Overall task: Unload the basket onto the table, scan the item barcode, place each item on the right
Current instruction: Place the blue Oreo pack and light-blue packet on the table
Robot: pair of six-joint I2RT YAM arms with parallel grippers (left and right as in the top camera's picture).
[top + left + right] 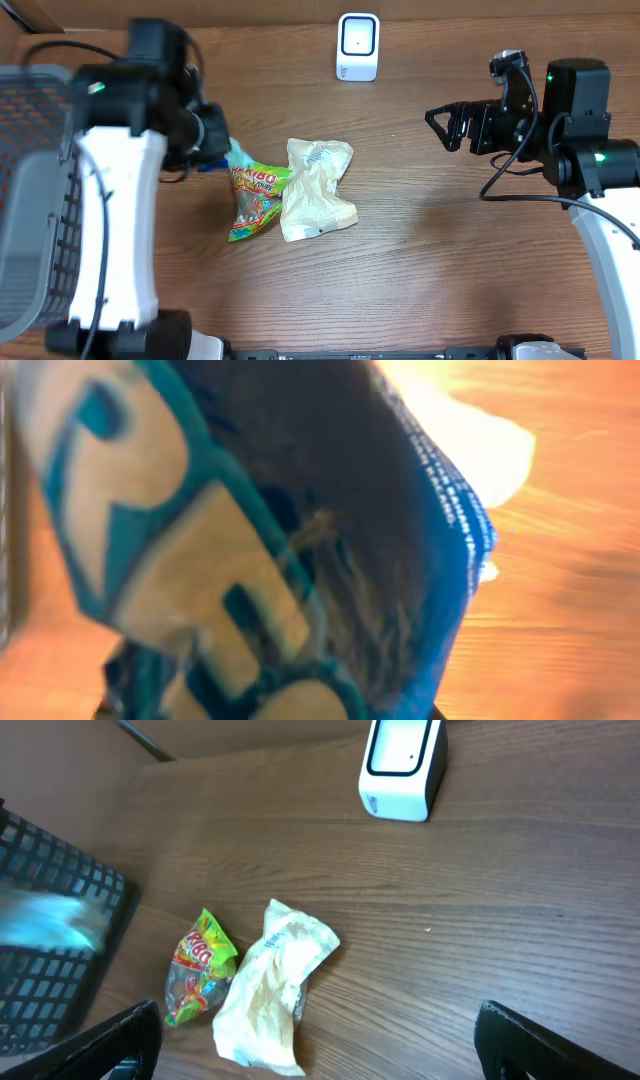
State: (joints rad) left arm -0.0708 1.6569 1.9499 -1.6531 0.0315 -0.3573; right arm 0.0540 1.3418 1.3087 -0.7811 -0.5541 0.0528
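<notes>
Left gripper tight on teal packet at gummy bag edge; right gripper wide, empty.

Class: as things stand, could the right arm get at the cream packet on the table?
Probably yes: the right gripper is open and empty, with bare table between it and the cream packet.

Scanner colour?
The scanner is white with a pale, black-rimmed window; right wrist view shows it best.

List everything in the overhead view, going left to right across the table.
Wire basket → left gripper clamped on a blue packet → gummy bag → pale packet → scanner → open right gripper.
</notes>
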